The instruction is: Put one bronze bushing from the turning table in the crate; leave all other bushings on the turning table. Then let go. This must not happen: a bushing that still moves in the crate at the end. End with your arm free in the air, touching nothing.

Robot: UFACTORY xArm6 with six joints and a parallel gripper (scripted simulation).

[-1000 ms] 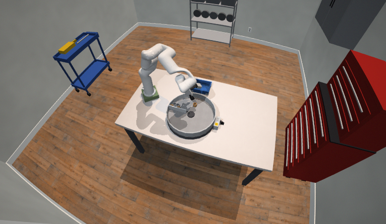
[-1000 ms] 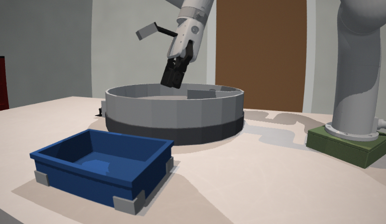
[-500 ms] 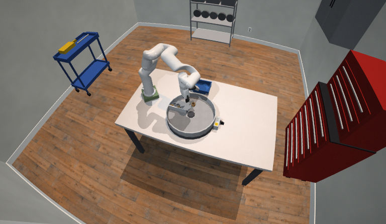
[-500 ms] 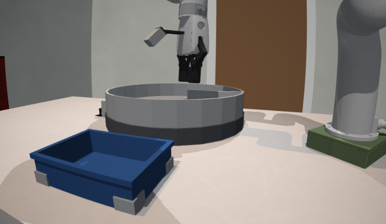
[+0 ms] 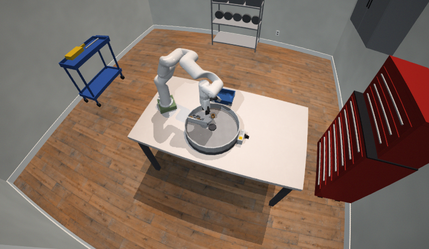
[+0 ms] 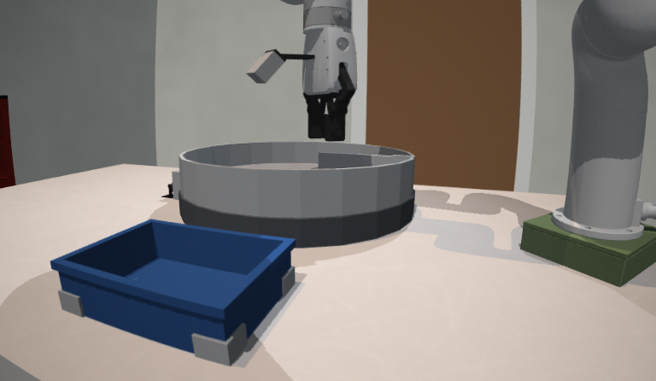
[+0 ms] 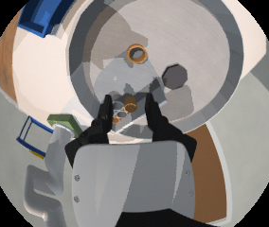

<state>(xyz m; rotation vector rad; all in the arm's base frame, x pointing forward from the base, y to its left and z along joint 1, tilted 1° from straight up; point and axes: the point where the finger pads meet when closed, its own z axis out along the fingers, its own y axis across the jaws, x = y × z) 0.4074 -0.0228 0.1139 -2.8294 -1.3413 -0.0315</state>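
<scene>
My gripper (image 5: 206,111) (image 6: 325,132) (image 7: 129,100) is open and empty, pointing down above the turning table (image 5: 211,148) (image 6: 289,190) (image 7: 236,57). One bronze bushing (image 5: 213,115) (image 7: 137,54) stands apart, beyond the fingertips in the wrist view. Another bronze bushing (image 5: 198,118) (image 7: 131,104) shows between the fingers in the wrist view, well below them. Beside it are grey rings (image 7: 121,113) and another bronze piece (image 7: 116,120), partly crowded together near the left finger. The blue crate (image 5: 225,102) (image 6: 140,307) stands behind the turning table; no bushing shows in it.
A grey straight fence (image 5: 197,121) (image 6: 343,160) crosses part of the turning table beside the crowded pieces. A dark hub (image 5: 212,127) (image 7: 174,77) sits at its centre. The raised round wall surrounds the bushings. A small box (image 5: 241,137) is at the table's outer side.
</scene>
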